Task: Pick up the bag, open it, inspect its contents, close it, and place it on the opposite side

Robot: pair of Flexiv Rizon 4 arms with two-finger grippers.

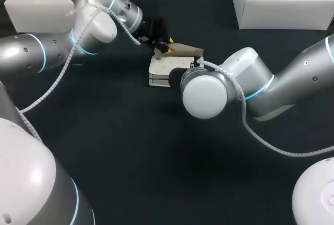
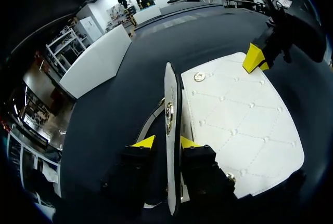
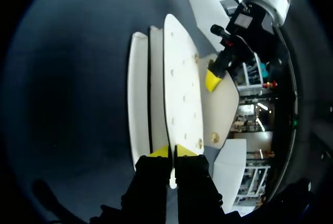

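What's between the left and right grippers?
The white quilted bag with gold studs: in the left wrist view it spans from the left gripper to the right gripper at its far edge.

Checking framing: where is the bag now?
Head view: the bag lies near the middle of the table, clamped by the left gripper and the right gripper.

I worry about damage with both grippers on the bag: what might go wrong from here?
The left gripper pinches only the thin flap edge; it may slip out on lifting. The right gripper clamps the bag at its rim, so pulling apart could strain the flap or drag the bag across the table.
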